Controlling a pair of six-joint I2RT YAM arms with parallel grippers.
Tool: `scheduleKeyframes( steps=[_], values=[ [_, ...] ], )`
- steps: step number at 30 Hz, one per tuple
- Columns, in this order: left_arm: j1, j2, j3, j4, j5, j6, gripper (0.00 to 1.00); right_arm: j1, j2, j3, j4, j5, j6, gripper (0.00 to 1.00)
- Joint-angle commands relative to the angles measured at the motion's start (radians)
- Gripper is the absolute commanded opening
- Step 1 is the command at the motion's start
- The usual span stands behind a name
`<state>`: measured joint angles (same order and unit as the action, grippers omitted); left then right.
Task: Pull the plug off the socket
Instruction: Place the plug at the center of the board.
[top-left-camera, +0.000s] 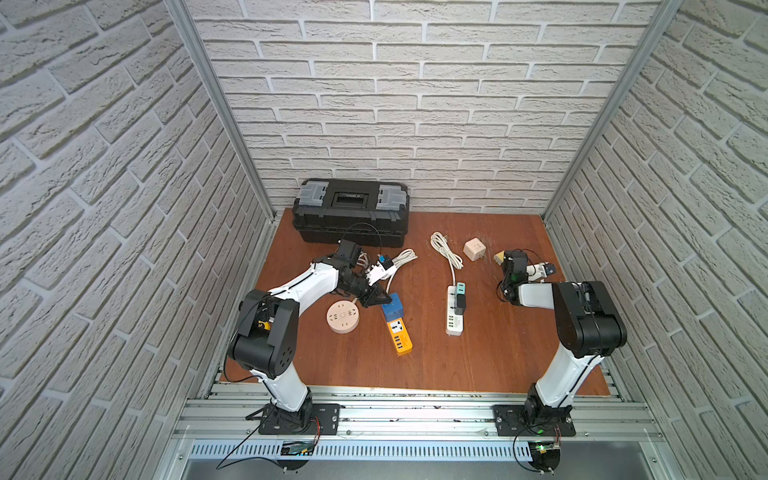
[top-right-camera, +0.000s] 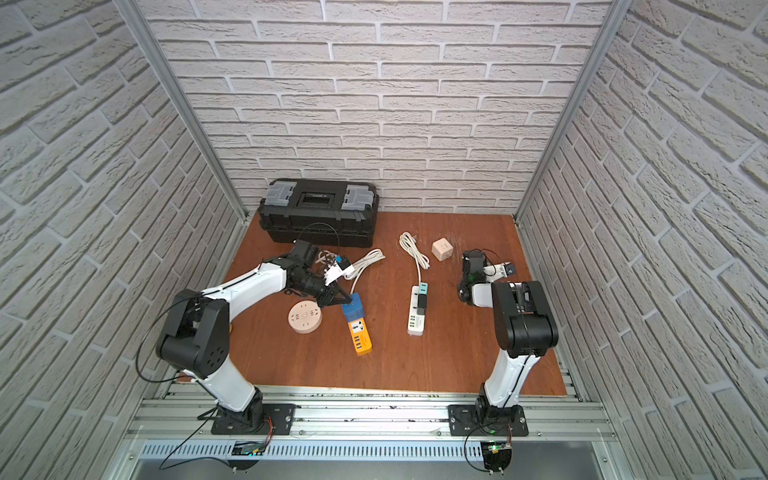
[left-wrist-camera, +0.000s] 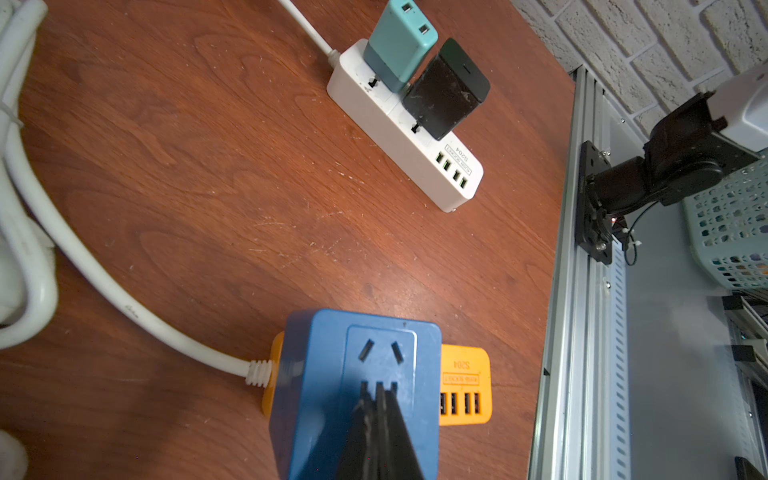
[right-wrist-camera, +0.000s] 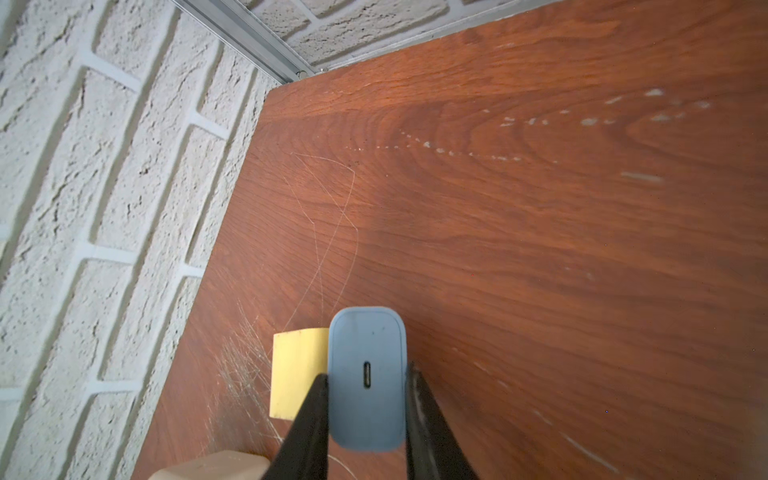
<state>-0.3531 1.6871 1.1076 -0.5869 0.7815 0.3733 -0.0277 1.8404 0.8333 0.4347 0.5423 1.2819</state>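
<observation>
On the brown surface (left-wrist-camera: 208, 187) the blue plug (left-wrist-camera: 316, 374) stood up in the orange socket strip (left-wrist-camera: 465, 374), right under the tips of the left fingers (left-wrist-camera: 374, 440), pressed together, while the far-off right fingers (right-wrist-camera: 311, 424) were clamped on a light blue charger (right-wrist-camera: 365, 399).

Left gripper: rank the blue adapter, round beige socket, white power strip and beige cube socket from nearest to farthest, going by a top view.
1. Blue adapter, plugged into the orange power strip, right at the shut jaws of the left gripper.
2. Round beige socket, toward the left arm's base.
3. White power strip, mid-table.
4. Beige cube socket, farther back, toward the right arm.
</observation>
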Motion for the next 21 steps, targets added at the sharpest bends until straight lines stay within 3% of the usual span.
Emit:
scheduleKeyframes(
  steps=[1,8,12,17,21],
  values=[
    [0.000,0.076,-0.071,-0.118,-0.199,0.015,0.00,-0.024,0.044,0.021,0.010,-0.011,0.043,0.05],
    [0.000,0.074,-0.069,-0.119,-0.194,0.016,0.00,-0.047,0.091,0.085,-0.060,-0.004,0.031,0.17],
    [0.000,0.071,-0.073,-0.117,-0.194,0.017,0.00,-0.048,0.087,0.084,-0.070,0.006,0.018,0.35],
    [0.000,0.071,-0.074,-0.117,-0.192,0.016,0.00,-0.049,0.066,0.080,-0.083,-0.049,-0.022,0.72],
    [0.000,0.067,-0.075,-0.118,-0.191,0.018,0.00,-0.048,0.015,0.058,-0.085,-0.091,-0.051,0.85]
  ],
)
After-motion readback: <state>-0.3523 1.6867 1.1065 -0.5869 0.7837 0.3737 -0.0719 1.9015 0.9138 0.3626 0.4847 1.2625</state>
